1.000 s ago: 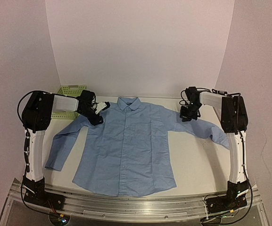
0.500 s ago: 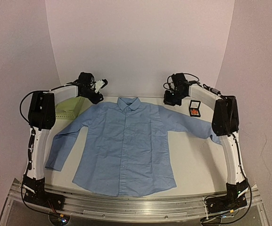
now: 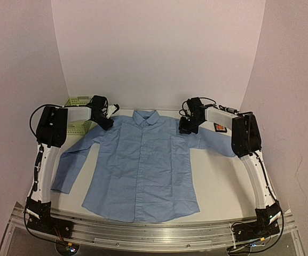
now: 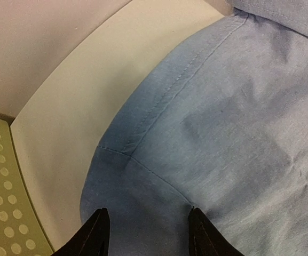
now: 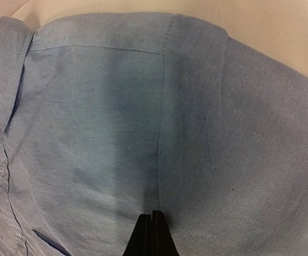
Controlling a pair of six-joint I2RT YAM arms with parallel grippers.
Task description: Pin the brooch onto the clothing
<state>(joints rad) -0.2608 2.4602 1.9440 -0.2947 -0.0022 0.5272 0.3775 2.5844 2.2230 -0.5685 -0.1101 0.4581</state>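
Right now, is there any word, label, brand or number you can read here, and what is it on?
No text is readable in any view.
The shirt shows plain blue cloth, no label.
The basket has only holes.
The small black box is too small to tell.

This looks like a robotics lab test cell rather than a home. A plain white backdrop (image 3: 159,53) curves around a white worktop (image 3: 218,181). A left arm (image 3: 42,160) and a right arm (image 3: 256,170) stand bolted to an aluminium rail (image 3: 154,233) along the near edge.
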